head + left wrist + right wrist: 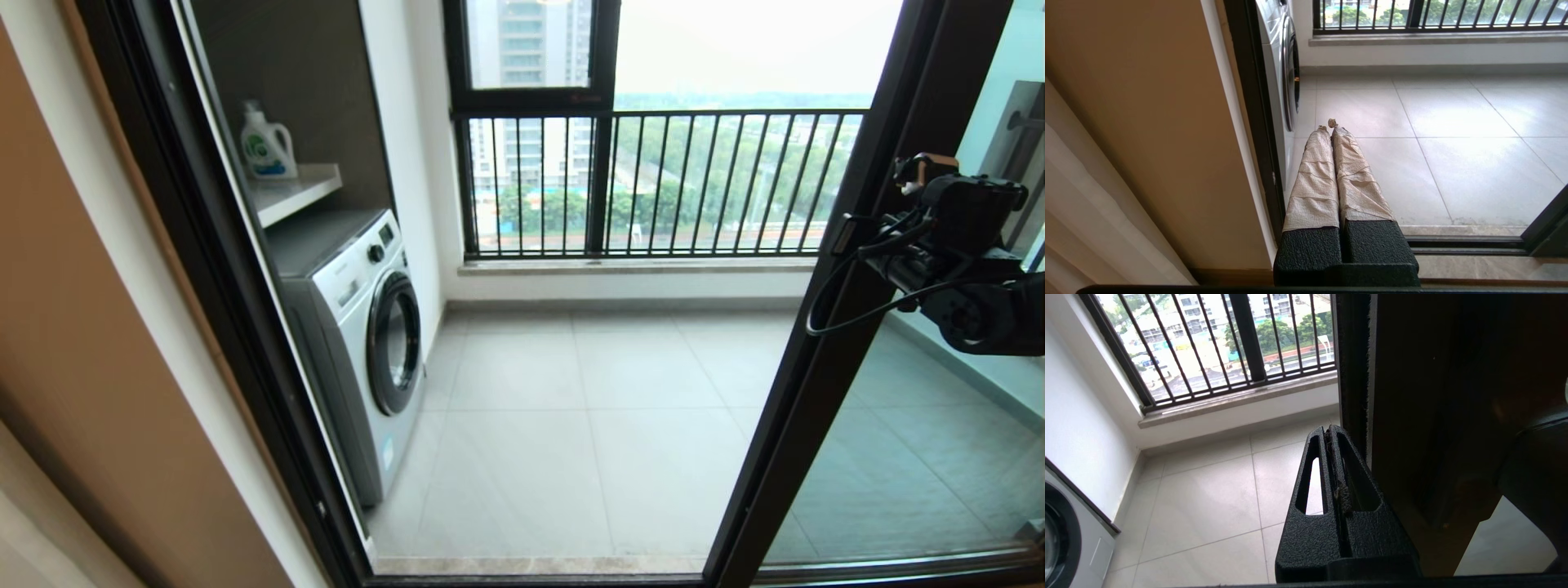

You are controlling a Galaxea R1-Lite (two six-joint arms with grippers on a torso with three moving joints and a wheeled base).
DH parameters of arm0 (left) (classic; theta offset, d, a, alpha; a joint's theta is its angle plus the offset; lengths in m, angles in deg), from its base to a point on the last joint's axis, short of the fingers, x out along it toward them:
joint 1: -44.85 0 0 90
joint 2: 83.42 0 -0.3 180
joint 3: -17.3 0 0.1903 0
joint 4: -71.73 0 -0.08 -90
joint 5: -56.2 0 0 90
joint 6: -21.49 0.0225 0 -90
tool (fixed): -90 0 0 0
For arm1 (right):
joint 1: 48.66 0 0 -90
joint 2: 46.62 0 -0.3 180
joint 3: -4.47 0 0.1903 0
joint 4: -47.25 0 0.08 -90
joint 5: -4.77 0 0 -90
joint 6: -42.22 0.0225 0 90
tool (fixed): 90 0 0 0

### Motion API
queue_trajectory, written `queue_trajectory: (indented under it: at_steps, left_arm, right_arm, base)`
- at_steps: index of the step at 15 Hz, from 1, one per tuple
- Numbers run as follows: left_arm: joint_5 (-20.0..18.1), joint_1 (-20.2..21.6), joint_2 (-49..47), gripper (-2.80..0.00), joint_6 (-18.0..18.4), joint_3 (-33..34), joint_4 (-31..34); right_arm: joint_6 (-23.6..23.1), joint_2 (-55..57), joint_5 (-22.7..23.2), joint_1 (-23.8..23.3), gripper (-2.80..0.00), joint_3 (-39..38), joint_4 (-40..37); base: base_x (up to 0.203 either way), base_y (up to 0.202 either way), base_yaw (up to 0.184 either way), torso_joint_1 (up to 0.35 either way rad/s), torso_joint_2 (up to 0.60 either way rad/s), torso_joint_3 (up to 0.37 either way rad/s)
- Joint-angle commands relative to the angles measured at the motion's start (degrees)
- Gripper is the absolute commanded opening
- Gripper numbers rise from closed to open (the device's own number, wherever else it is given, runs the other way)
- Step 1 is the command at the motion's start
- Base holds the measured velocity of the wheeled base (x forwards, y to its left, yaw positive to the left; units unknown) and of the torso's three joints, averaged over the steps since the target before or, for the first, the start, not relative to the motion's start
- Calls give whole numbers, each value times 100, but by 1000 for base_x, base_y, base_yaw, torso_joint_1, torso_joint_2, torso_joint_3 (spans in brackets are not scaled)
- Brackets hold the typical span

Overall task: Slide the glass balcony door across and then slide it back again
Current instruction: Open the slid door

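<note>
The glass balcony door (824, 351) stands at the right of the doorway, its dark brown frame edge running from top right to the floor. Most of the doorway to its left is open. My right gripper (846, 233) is shut, with nothing between its fingers, and sits at mid height against the door's frame edge. In the right wrist view the right gripper (1329, 430) lies right beside the frame edge (1412, 416) and its brush seal. A dark shape on the door (1535, 465) is too close to identify. My left gripper (1329, 125), with tape-wrapped fingers, is shut and empty, low by the left jamb.
A white washing machine (367, 343) stands just past the left jamb (204, 245), with a detergent bottle (265, 147) on the shelf above. A window with black railing bars (653, 180) closes the far side. Grey floor tiles (588, 408) lie between. The floor track (1466, 245) crosses the threshold.
</note>
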Motion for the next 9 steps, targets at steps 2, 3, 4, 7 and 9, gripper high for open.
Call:
queue_trajectory:
  at_steps: [2,3,4,7,9]
  left_arm:
    - [0,4,-9,-280,2,0,0]
    - [0,4,-9,-280,2,9,0]
    - [0,4,-9,-280,2,0,0]
    - [0,4,-9,-280,2,0,0]
    - [0,4,-9,-280,2,0,0]
  right_arm:
    - [1,-75,4,54,-280,-37,37]
    - [1,-83,4,66,-280,-40,43]
    - [1,-114,4,89,-280,-81,46]
    - [1,-207,4,256,-280,-222,54]
    - [1,-172,4,249,-280,-198,54]
  base:
    - [0,0,0,0,0,0]
    - [0,0,0,0,0,0]
    - [0,0,0,0,0,0]
    - [0,0,0,0,0,0]
    - [0,0,0,0,0,0]
